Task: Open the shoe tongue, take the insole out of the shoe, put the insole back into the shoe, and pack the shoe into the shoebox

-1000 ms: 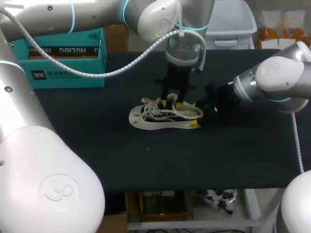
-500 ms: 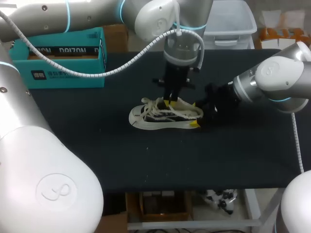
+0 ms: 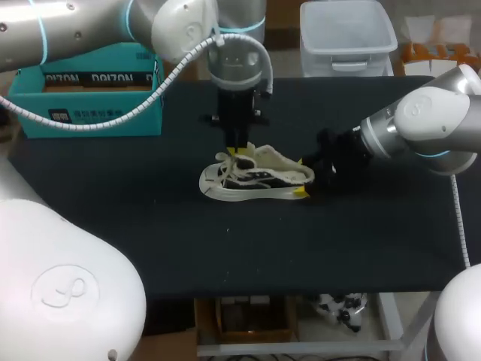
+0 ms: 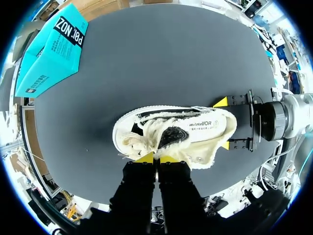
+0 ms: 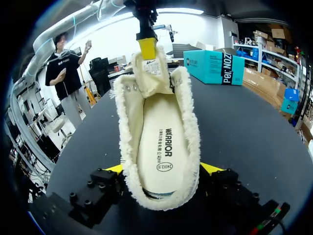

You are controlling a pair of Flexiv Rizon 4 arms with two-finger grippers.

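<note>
Shoe (image 3: 255,179) clamped at heel by right gripper (image 5: 162,169); left gripper (image 4: 156,158) seemingly pinches tongue (image 5: 149,68)

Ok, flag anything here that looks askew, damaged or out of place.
Nothing spilled or broken. The shoe sits upright on its sole, heel held by the right gripper. Its tongue stands pulled up, pinched by the left gripper, as the task wants. The collar rim looks frayed, evenly all round, likely by design.

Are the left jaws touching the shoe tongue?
Touching. The right wrist view shows the left jaws pinching the tongue at its top edge.
</note>
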